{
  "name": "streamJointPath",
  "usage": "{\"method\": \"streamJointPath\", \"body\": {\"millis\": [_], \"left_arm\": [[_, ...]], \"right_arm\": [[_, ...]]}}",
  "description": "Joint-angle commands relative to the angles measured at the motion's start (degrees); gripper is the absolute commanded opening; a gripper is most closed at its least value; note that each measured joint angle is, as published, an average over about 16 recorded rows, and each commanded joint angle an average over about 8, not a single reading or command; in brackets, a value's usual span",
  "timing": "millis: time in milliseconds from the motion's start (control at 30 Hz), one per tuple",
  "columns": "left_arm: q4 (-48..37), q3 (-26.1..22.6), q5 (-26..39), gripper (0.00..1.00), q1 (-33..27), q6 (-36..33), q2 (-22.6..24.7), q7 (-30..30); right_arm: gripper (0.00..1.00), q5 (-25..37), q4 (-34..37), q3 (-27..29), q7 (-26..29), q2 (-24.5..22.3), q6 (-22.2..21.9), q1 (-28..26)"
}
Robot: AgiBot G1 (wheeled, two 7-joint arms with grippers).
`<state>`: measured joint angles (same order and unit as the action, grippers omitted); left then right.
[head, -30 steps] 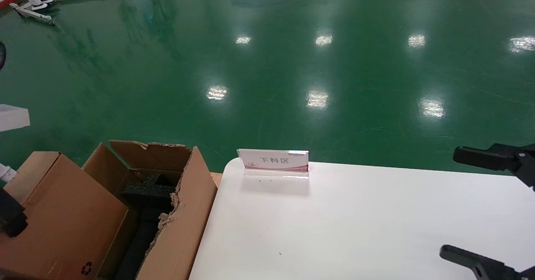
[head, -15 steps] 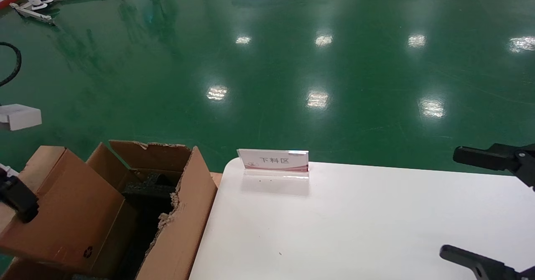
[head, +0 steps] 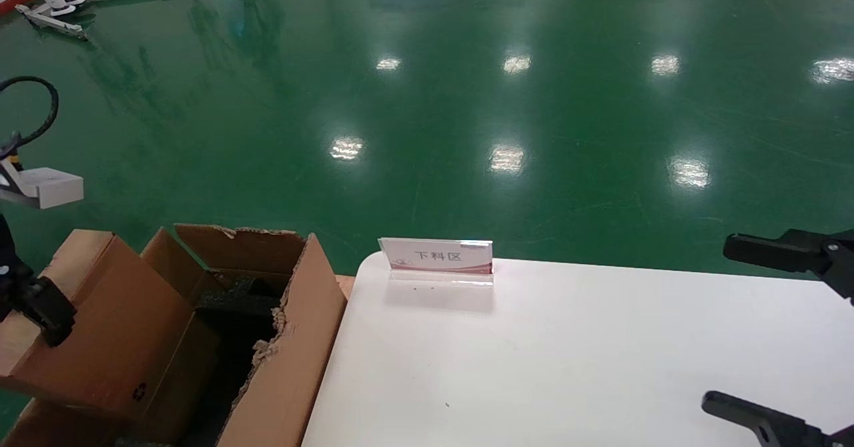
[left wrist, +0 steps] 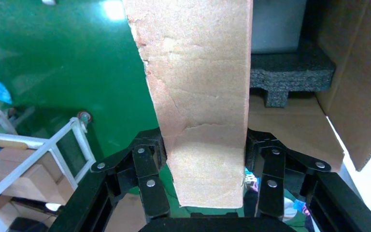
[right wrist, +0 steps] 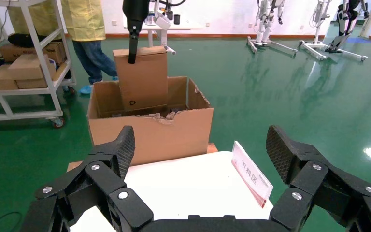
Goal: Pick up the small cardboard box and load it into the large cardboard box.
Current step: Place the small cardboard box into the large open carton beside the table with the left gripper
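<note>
The small cardboard box (head: 107, 340), smooth brown with a black recycling symbol, hangs tilted over the left side of the large cardboard box (head: 293, 360). Its lower end dips into the opening. My left gripper (head: 47, 320) is shut on the small box's upper end. In the left wrist view the small box (left wrist: 203, 96) sits clamped in the left gripper (left wrist: 205, 145), above the black foam (left wrist: 290, 72). The right wrist view shows the small box (right wrist: 142, 79) partly inside the torn-edged large box (right wrist: 149, 135). My right gripper (head: 740, 330) is open and empty over the table's right side.
A white table (head: 567, 367) stands right of the large box, with an acrylic sign (head: 437, 257) at its far edge. A shelf cart with cartons (right wrist: 24, 72) and a person in yellow (right wrist: 84, 24) stand beyond the large box. Green floor lies all around.
My left gripper has come down and moved right with the small box, tilting it over the large box. The right arm has not moved.
</note>
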<state>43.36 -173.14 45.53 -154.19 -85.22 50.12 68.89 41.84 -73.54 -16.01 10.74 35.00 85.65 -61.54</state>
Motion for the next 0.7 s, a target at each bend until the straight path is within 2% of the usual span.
{"method": "streamJointPath", "body": {"millis": [33, 700], "left_arm": [[-0.15, 0.03, 0.09, 0.00, 0.58, 0.26, 0.18, 0.17], [-1.85, 0.46, 0.15, 0.00, 7.86, 1.99, 1.54, 1.76]], "right_arm": [[1.00, 0.00, 0.00, 0.00, 0.00, 0.00, 0.00, 0.00], [1.00, 0.00, 0.00, 0.00, 0.00, 0.00, 0.00, 0.00]]}}
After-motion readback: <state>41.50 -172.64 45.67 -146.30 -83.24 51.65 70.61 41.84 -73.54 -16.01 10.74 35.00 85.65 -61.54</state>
